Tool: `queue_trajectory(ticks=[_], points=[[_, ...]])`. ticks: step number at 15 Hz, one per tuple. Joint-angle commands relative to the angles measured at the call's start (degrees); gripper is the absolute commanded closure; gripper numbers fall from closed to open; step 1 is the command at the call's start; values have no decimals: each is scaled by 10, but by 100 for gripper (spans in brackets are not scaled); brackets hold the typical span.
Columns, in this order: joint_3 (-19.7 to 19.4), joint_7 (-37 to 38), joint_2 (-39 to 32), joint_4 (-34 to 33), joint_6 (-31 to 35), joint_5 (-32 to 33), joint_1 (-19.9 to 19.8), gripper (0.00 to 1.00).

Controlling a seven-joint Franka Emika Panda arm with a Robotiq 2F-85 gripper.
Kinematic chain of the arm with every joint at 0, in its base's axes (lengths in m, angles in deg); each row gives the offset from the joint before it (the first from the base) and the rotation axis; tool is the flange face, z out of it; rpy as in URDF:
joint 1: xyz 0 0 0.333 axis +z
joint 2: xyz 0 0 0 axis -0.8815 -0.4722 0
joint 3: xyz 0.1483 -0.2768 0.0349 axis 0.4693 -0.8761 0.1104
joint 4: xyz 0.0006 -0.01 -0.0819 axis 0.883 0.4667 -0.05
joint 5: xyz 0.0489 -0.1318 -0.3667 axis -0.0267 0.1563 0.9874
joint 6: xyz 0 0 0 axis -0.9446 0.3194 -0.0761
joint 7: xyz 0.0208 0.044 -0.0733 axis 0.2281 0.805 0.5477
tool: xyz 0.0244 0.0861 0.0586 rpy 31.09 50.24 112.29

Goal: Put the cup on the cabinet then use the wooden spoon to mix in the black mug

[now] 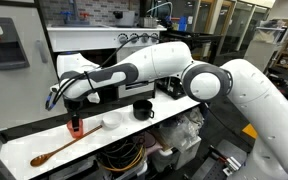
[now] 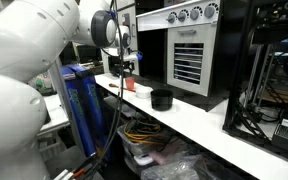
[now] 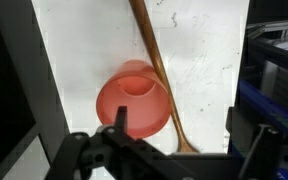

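The orange-red cup [image 1: 75,127] stands upright on the long white counter [image 1: 174,112], also shown in the other exterior view [image 2: 130,84] and in the wrist view [image 3: 134,100]. My gripper [image 1: 74,110] hangs just above it, open and empty. In the wrist view the gripper [image 3: 179,128] has its left finger over the cup's left side, so most of the cup lies between the jaws. The wooden spoon [image 1: 52,153] lies on the counter beside the cup, and its handle [image 3: 154,60] runs between the fingers. The black mug [image 1: 142,109] [image 2: 162,98] stands further along. The white-framed cabinet [image 1: 50,45] rises behind.
A small white bowl [image 1: 110,122] sits between the cup and the mug. A white knobbed oven [image 2: 184,15] stands on the counter behind the mug. Cables and bags lie under the counter [image 1: 134,155]. A blue bin [image 2: 79,95] stands beside the counter's end.
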Motion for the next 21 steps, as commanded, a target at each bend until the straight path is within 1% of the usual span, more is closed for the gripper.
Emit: queue_trajectory(ticks=[1,2,3,11,21], points=[[-3,-29,-35,-56,-23,-10,9,0],[-3,-32,-40,-63,-25,-11,9,0],[5,-31,-42,-60,-23,-5,4,0],[8,-41,-63,-82,-36,-8,4,0],[10,-41,-78,-96,-80,-2,8,0]])
